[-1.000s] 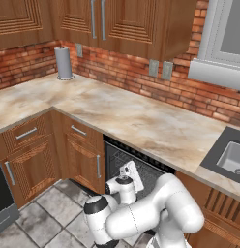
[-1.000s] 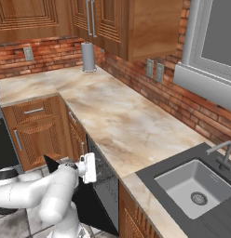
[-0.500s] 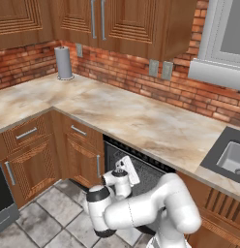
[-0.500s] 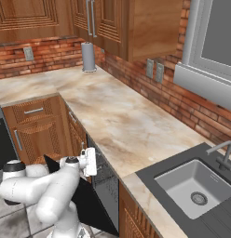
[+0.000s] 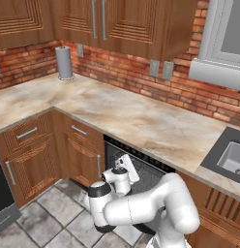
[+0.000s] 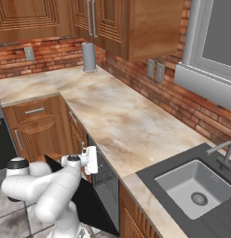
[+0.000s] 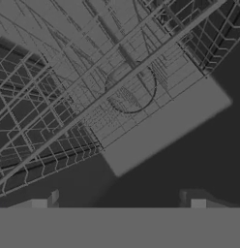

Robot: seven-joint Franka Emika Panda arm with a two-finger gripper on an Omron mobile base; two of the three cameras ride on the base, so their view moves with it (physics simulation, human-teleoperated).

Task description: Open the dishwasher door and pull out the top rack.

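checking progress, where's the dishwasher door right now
In the right base view the dishwasher door hangs open, a black panel sloping down and out from under the counter, left of the sink.

1. The place was a home kitchen, rendered rather than filmed.
2. A marble-patterned L-shaped counter (image 5: 127, 116) ran across the middle of the left base view, with brown wooden base cabinets (image 5: 39, 155) below it at the lower left.
3. Wooden wall cabinets (image 5: 117, 22) hung along the top of the frame above a red brick backsplash (image 5: 141, 80).
4. A dark sink (image 6: 194, 186) with a faucet (image 6: 222, 153) sat at the lower right of the right base view, under a window (image 6: 215, 42).
5. A paper towel roll (image 5: 64, 62) stood upright on the counter at the upper left.
6. Grey stone floor tiles (image 5: 49, 213) covered the lower left.
7. An open dishwasher (image 5: 146, 174) sat under the counter, its wire racks (image 7: 93, 82) filling the upper part of the hand view.
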